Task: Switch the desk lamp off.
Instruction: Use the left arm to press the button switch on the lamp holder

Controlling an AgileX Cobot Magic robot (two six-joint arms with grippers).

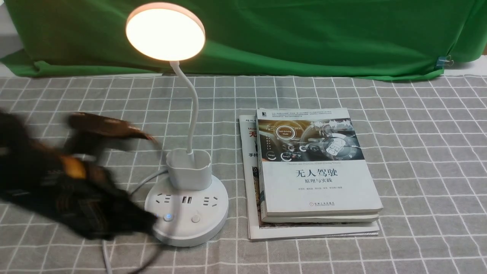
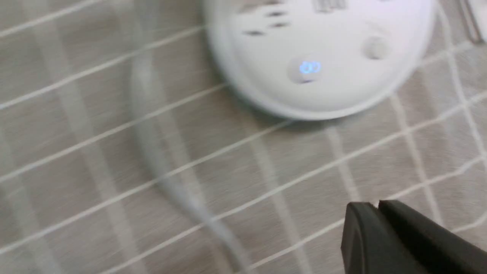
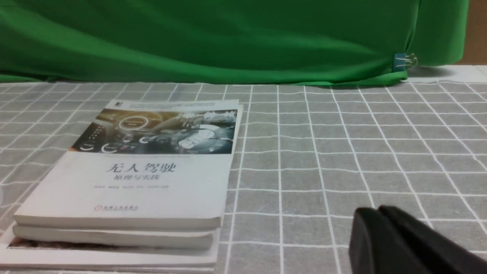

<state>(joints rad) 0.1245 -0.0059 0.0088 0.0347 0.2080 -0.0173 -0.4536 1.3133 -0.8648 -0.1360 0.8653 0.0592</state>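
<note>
- The white desk lamp (image 1: 186, 205) with its flat round disc head is standing left of centre in the front view. The head is glowing at the upper left, so the task is not yet done.
- Its round base (image 1: 213, 228) is carrying two buttons, a blue-lit button (image 1: 167, 217) and a plain button (image 1: 195, 219).
- My left gripper (image 2: 378, 205) is hovering just beside the base's left edge, fingers pressed together and empty. I judge this makes one firm poking tip.
- My right gripper (image 3: 378, 210) is also pinched closed and empty, idling above the grey checked tablecloth (image 1: 418, 152).
- Three white books (image 1: 315, 171) are lying stacked just right of the lamp.
- One blue binder clip (image 1: 443, 61) is pinning the green cloth backdrop (image 1: 304, 34) at the upper right.
</note>
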